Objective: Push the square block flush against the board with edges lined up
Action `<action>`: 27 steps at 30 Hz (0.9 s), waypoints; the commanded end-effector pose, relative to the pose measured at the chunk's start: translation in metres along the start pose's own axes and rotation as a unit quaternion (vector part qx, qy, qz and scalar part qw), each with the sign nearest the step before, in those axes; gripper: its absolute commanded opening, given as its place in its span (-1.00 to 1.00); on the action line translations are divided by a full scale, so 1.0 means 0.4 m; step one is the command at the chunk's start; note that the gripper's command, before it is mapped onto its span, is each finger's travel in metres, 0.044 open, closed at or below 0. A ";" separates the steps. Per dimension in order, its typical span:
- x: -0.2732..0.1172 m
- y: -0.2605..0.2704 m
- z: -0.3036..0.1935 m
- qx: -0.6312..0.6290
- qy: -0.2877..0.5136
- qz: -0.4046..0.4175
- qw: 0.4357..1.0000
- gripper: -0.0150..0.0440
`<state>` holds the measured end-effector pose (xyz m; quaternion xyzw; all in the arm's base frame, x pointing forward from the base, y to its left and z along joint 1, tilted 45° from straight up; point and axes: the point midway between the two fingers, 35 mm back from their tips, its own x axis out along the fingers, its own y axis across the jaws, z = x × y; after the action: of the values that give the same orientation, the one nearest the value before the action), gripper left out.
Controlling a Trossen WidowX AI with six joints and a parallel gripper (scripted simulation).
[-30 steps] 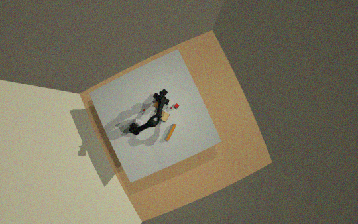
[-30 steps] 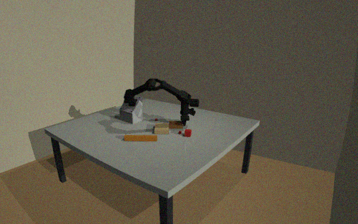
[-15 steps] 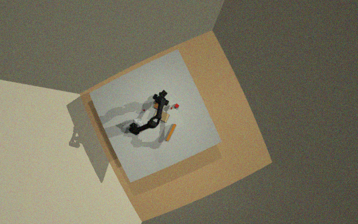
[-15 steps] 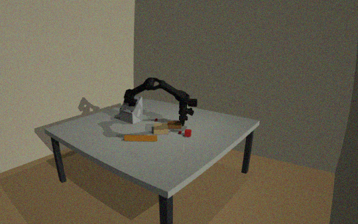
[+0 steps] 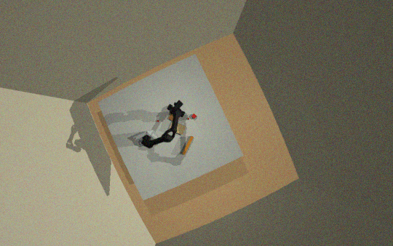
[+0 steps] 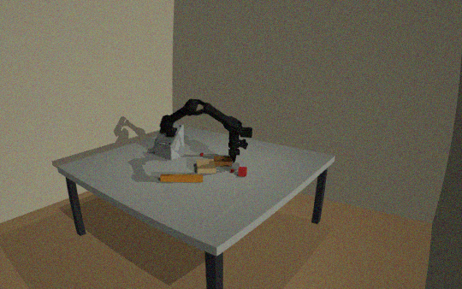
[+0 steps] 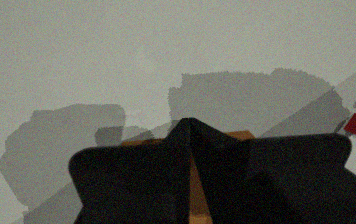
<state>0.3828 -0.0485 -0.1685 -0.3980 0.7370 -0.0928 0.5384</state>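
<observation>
A pale tan square block [image 5: 180,129] [image 6: 206,170] lies flat on the table. A darker brown wooden piece [image 5: 171,118] [image 6: 222,164] [image 7: 198,192] lies beside it, partly under the arm in the top view. In the narrow gap of the wrist view the brown piece meets the tan block [image 7: 200,219] with no table showing between; whether their edges are even cannot be told. A long orange bar [image 5: 188,145] [image 6: 181,179] lies apart. My gripper [image 6: 233,160] [image 7: 187,123] is shut and empty, its tips low at the brown piece's far end from the tan block; contact is unclear.
A red cube [image 5: 193,116] [image 6: 242,172] [image 7: 352,125] stands near the brown piece, with a small red object [image 5: 188,118] [image 6: 232,171] beside it. Another small red object [image 5: 158,121] [image 6: 202,154] lies toward the arm's pale base [image 6: 175,147].
</observation>
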 end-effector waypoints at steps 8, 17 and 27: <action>0.002 -0.001 -0.038 -0.004 0.004 -0.001 1.000 -0.49; 0.002 0.000 -0.060 -0.004 0.005 -0.001 1.000 -0.49; 0.002 0.002 -0.086 -0.004 0.005 -0.001 1.000 -0.49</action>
<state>0.3601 -0.0552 -0.1579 -0.3987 0.7364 -0.0927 0.5386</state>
